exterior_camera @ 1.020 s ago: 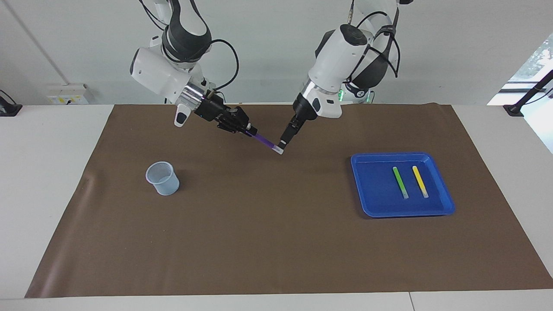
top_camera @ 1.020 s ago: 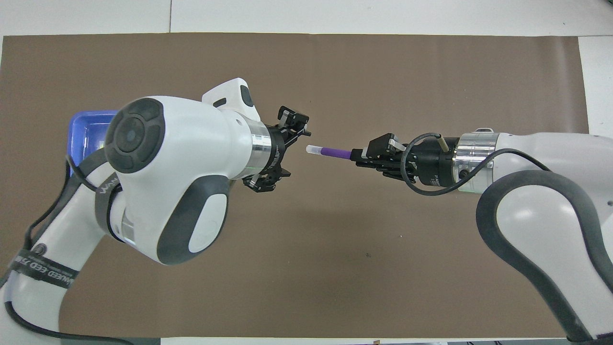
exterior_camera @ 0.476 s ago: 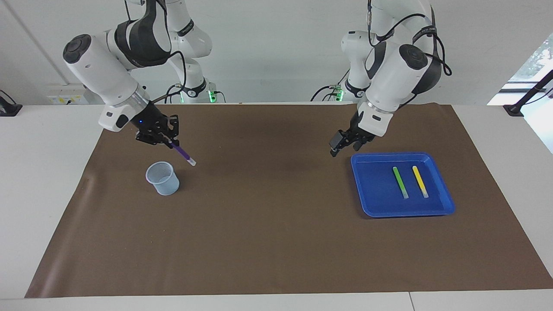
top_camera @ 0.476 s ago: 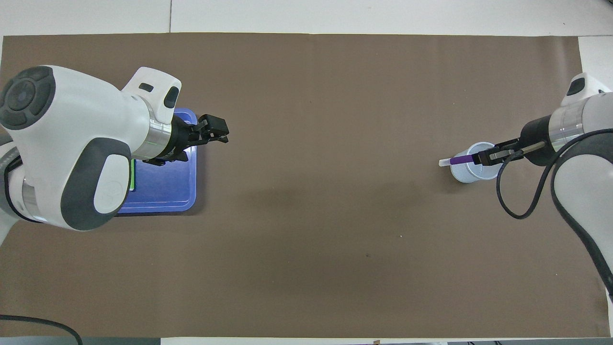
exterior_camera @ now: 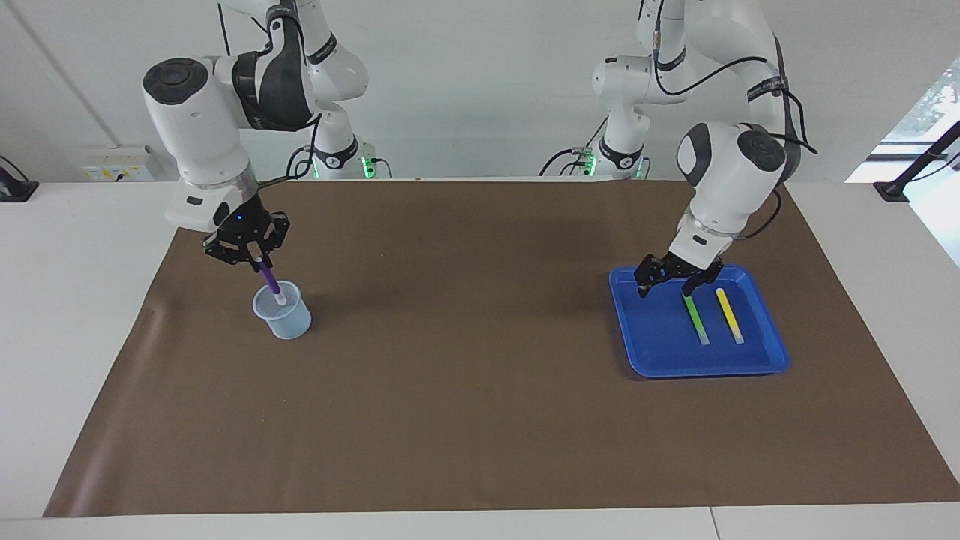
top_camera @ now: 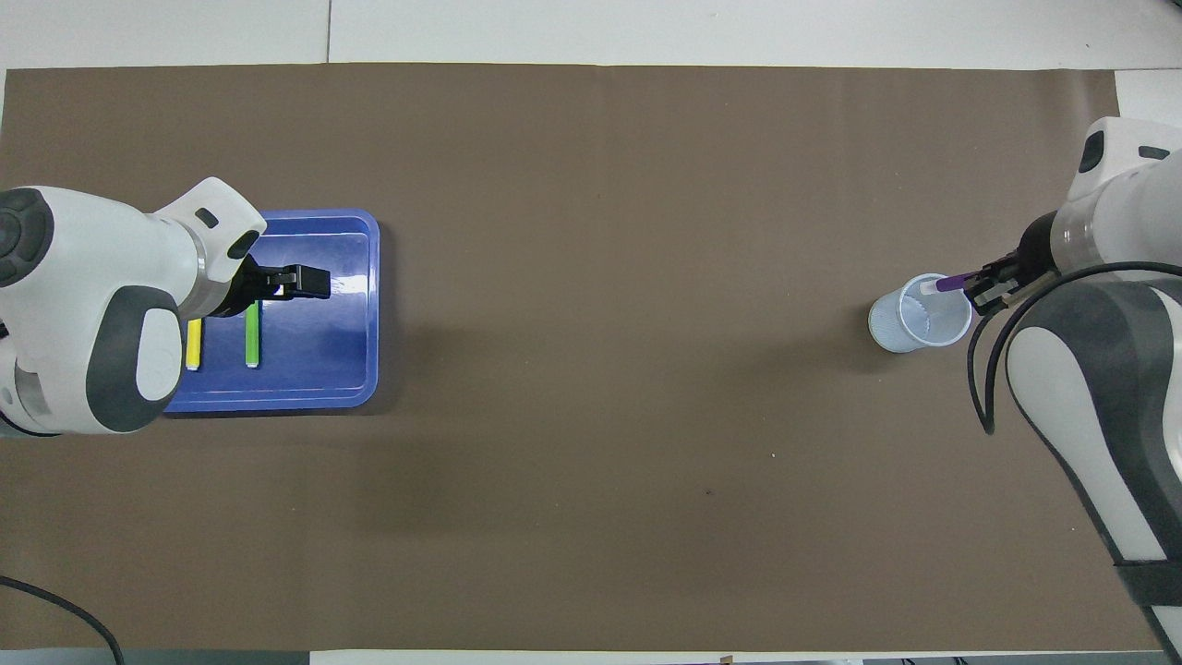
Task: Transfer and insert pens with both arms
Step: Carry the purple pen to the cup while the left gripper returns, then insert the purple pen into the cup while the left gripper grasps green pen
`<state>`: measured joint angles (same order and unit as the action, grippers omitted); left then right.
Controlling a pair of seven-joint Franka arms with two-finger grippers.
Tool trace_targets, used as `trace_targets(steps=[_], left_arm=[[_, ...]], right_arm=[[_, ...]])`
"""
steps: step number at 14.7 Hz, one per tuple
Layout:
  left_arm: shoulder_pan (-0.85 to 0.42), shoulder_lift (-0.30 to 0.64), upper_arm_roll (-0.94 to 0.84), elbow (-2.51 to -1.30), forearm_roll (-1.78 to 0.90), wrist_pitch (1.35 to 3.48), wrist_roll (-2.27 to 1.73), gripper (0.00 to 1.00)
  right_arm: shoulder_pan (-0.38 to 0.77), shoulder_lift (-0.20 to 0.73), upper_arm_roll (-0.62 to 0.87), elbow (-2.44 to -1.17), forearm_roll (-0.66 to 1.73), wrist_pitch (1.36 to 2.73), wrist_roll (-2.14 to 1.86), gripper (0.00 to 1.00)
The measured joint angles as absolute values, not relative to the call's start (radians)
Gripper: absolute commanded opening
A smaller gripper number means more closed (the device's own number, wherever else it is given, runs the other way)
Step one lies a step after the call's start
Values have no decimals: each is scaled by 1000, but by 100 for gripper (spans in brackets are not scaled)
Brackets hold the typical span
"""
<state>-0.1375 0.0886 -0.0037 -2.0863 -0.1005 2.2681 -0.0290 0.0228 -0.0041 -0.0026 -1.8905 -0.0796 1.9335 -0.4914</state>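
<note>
My right gripper (exterior_camera: 259, 260) is shut on the purple pen (exterior_camera: 271, 285) and holds it nearly upright over the pale blue cup (exterior_camera: 283, 315), with its pale cap end down at the cup's mouth. In the overhead view the purple pen (top_camera: 944, 284) shows at the cup's (top_camera: 914, 328) rim beside my right gripper (top_camera: 979, 282). My left gripper (exterior_camera: 667, 289) is open and empty, low over the blue tray (exterior_camera: 652, 352), above the green pen's (exterior_camera: 695, 317) end that lies farther from the robots. The yellow pen (exterior_camera: 729, 315) lies beside it. Both pens lie flat in the tray.
A brown mat (exterior_camera: 480, 420) covers the table between the cup and the tray. In the overhead view my left gripper (top_camera: 295, 282) hangs over the tray (top_camera: 369, 305), with the green pen (top_camera: 251, 337) and yellow pen (top_camera: 194, 344) beside the wrist.
My right gripper has carried the purple pen over the cup and tipped it upright, cap end down. My left gripper has moved from beside the tray to over the green pen.
</note>
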Motion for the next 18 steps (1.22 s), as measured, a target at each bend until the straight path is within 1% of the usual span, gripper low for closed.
trace_targets(steps=[4, 5, 6, 7, 8, 9, 14, 18], left_arm=[[-41, 174, -4, -2112, -99, 2385, 143, 100], [-27, 195, -3, -2113, -99, 2402, 162, 98], [-19, 213, -4, -2114, -99, 2416, 172, 87], [-16, 229, -4, -2115, -99, 2425, 175, 67], [-16, 239, -4, -2117, -99, 2430, 175, 32], [-12, 243, -4, -2120, -99, 2432, 175, 0], [14, 240, -4, -2127, -98, 2438, 175, 0], [11, 232, -12, -2124, -97, 2430, 160, 0]], right_arm=[[7, 10, -6, -1943, -80, 1963, -499, 0], [7, 11, -5, -1957, -80, 1969, -499, 0], [7, 11, -5, -1969, -80, 1971, -499, 15], [7, 11, -5, -1978, -80, 1973, -499, 44], [7, 11, -5, -1982, -80, 1977, -499, 85], [7, 11, -5, -1984, -80, 1982, -499, 100], [7, 11, -5, -1960, -62, 1986, -499, 100], [8, 9, 0, -1891, 141, 1916, -491, 100]])
